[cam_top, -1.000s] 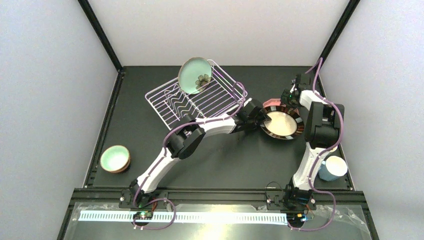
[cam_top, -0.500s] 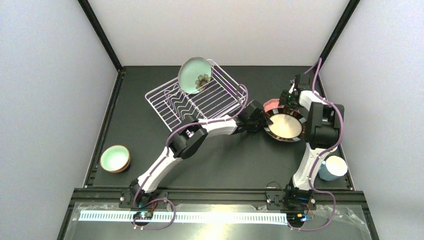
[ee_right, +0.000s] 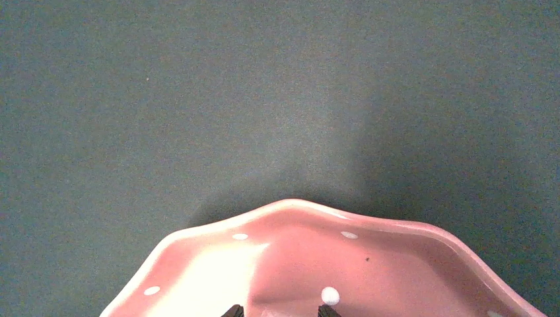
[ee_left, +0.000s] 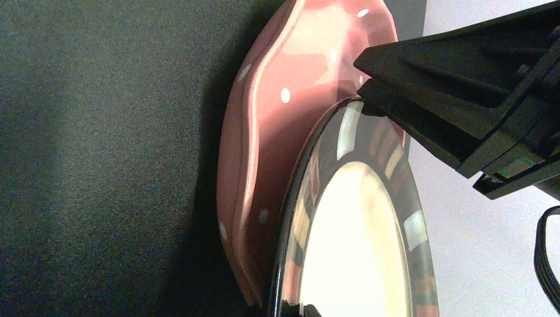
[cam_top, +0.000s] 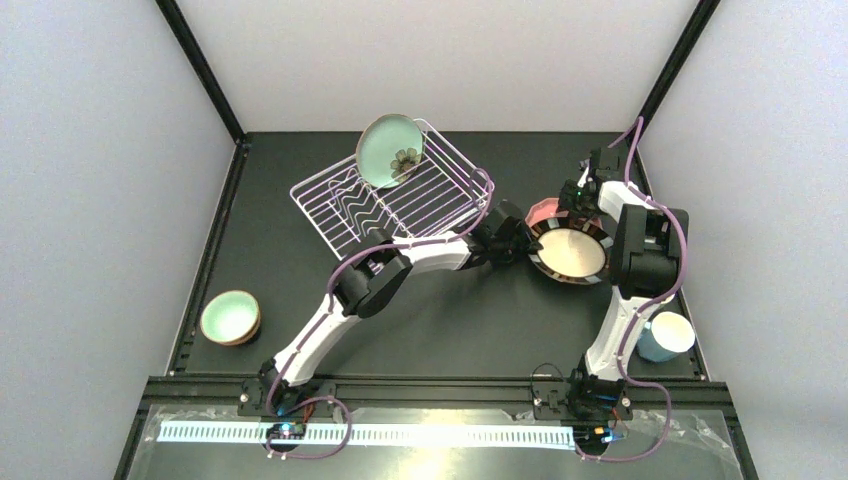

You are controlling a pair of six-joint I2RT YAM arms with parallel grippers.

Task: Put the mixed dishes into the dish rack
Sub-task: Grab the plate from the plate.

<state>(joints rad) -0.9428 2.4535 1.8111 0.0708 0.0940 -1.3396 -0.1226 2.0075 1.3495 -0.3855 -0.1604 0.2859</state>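
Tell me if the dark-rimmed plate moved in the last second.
Yes, slightly: the dark-rimmed plate has edged right, away from the dish rack, uncovering more pink plate.

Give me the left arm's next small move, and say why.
Probably close the left gripper firmly on the dark-rimmed plate before any lift. The gripper sits at that plate's left rim, but a firm grip cannot be seen. The plate lies on the pink plate, so a loose pull might drag both. The rack stands to the left.
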